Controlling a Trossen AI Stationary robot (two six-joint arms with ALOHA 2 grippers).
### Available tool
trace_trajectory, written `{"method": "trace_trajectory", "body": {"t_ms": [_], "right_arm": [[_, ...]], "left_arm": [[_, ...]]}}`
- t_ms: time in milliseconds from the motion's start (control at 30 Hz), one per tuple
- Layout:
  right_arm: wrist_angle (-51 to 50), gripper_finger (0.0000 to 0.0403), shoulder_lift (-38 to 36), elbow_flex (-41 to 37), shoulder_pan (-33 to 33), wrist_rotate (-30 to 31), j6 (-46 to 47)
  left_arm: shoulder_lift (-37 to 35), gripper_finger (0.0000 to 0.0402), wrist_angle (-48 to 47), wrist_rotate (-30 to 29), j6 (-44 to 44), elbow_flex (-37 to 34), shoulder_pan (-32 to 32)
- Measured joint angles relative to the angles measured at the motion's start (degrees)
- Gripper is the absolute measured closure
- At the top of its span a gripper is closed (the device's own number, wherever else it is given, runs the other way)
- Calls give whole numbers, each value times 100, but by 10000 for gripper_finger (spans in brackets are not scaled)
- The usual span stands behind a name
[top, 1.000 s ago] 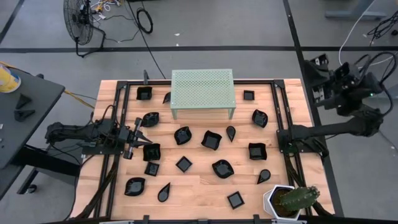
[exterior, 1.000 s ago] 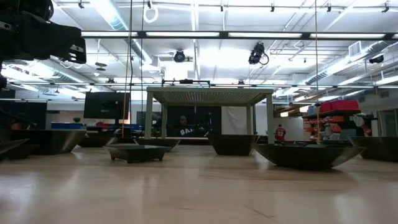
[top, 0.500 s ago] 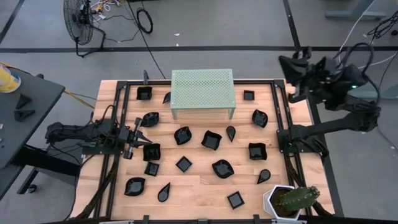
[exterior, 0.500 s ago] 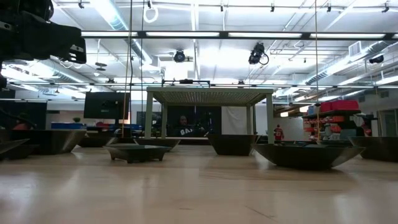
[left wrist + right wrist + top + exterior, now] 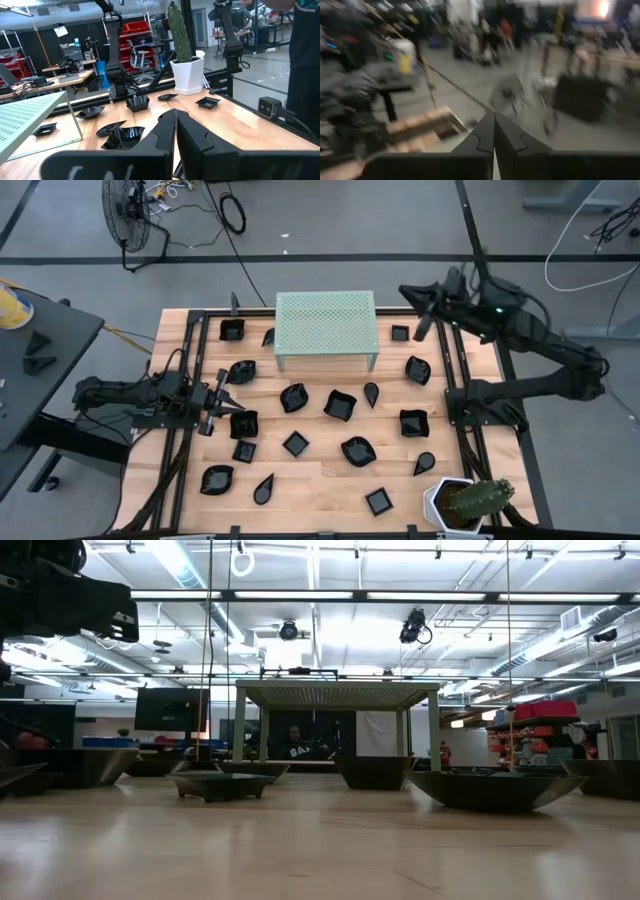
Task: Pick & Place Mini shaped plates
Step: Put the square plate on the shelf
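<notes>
The pale green perforated stand [image 5: 325, 330] sits at the far middle of the wooden table [image 5: 320, 480] and serves as the landmark. The mini shaped plates [image 5: 340, 404] lie scattered on the boards all round it: one small square dish just right of the stand near the far edge, two more just left of it, and the bulk spread across the open wood in front of it, mostly apart from each other with bare lanes between. A black frame rail [image 5: 450, 360] runs along each side of the table, and a few dishes lie close to those rails. The white cactus pot [image 5: 452, 505] stands at the near right corner, far from the stand.

The left gripper [image 5: 232, 393] is held still above the table in front of the stand's left end, fingers pressed together and holding nothing, its tip well above the dishes. The right gripper [image 5: 410, 293] hangs above the table's far edge, just right of the stand, fingers closed and empty.

Compared with a second ago, the right arm has swung in from beyond the table's right side toward the stand; the left arm and every dish remain where they were.
</notes>
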Motion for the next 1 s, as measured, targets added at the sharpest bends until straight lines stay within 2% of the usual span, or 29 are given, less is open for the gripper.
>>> {"method": "trace_trajectory", "body": {"t_ms": [133,400,567,1000], "right_arm": [[-789,395,77,0,-627,-101,594],[-1995,395,196,-2,-1717,-1177,1064],[-2711,395,260,-2,-2129,-1209,1416],[-4268,395,269,-54,-2676,-1197,2446]], "left_arm": [[0,378,-1,-1,0,1,1],[0,378,-1,-1,0,1,-1],[0,378,-1,-1,0,1,1],[0,378,-1,-1,0,1,1]]}}
